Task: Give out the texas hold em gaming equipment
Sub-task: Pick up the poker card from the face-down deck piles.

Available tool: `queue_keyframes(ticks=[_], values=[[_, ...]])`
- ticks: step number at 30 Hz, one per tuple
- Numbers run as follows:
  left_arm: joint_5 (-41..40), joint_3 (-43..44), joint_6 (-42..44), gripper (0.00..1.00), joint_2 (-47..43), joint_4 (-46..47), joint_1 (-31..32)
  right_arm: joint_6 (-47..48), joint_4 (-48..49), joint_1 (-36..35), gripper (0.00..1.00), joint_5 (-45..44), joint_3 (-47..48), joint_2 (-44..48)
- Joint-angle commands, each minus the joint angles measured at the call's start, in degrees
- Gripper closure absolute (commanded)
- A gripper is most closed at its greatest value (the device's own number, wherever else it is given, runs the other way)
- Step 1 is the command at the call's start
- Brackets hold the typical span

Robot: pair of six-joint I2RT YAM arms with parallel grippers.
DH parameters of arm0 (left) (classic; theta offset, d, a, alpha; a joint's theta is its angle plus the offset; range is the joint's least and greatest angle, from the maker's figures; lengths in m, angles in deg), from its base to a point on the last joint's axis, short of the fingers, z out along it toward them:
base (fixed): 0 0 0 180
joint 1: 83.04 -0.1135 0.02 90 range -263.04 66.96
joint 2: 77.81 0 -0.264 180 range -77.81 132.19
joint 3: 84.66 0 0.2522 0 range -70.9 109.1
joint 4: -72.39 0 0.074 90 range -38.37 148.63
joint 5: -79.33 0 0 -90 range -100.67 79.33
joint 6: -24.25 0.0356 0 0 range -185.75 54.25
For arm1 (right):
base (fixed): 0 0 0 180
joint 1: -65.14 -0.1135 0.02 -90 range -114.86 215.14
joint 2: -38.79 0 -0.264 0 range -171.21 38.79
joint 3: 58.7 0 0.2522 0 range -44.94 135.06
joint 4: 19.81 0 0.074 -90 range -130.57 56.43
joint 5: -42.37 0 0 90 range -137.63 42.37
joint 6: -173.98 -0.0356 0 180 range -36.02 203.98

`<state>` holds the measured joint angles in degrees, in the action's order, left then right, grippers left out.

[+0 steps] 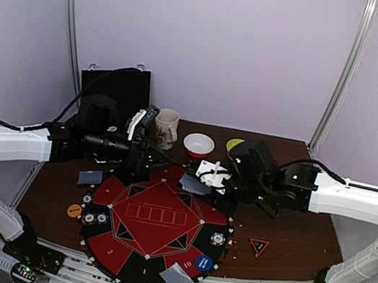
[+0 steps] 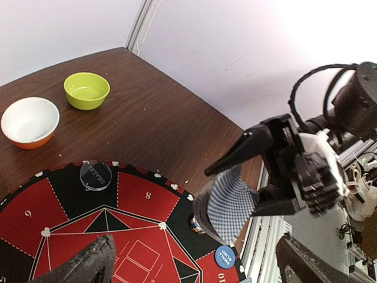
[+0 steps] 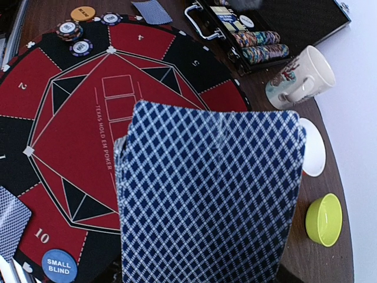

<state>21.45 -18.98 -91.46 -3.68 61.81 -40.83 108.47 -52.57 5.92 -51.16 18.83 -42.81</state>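
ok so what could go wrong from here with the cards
1. The right gripper pinches a slightly splayed stack of cards above the mat. Some could slip out and scatter across it.
2. The left gripper is open and close to that stack. Reaching in for one card, it may drag out several or bump the right gripper.
3. The mug stands just behind the left arm. A backward swing might knock it.

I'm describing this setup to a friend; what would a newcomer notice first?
The round red-and-black mat covers the near middle of the table. Over its far edge the right gripper holds a stack of blue-checked cards, and an open chip case stands back left.
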Motion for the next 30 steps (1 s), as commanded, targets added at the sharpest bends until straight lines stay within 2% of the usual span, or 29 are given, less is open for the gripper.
queue_keyframes(ticks=[1,4,8,13,15,18,20,23,30], values=[[-2.73,1.06,-0.03,0.02,3.03,2.14,0.17,0.63,1.64,-2.19,0.45,0.99,3.49,-2.5],[-3.59,2.34,3.85,0.02,5.04,-1.84,1.03,0.65,1.93,-3.23,0.45,1.06,4.53,-4.11],[-4.93,3.1,4.37,0.02,6.64,-2.73,1.44,0.65,2.47,-4.17,0.45,1.66,5.27,-5.63],[-4.0,3.27,4.32,0.08,7.94,-2.65,1.73,0.56,2.48,-4.81,0.45,1.6,6.18,-6.8],[-3.2,3.75,4.31,0.13,8.68,-3.15,1.82,0.71,2.32,-4.79,0.45,1.6,6.41,-7.01],[-3.82,6.08,5.6,0.3,9.77,-6.8,1.82,0.9,2.38,-4.83,0.45,1.4,6.41,-6.85],[-5.66,6.8,6.01,0.38,9.55,-8.62,1.77,0.96,2.31,-4.77,0.45,0.97,6.37,-6.59],[-8.21,6.42,5.7,0.45,8.45,-8.79,1.73,1.08,2.57,-4.85,0.45,0.65,5.87,-6.06],[-7.1,5.54,6.03,0.56,6.57,-8.9,1.74,1.39,2.29,-4.8,0.45,-0.04,5.58,-6.02]])
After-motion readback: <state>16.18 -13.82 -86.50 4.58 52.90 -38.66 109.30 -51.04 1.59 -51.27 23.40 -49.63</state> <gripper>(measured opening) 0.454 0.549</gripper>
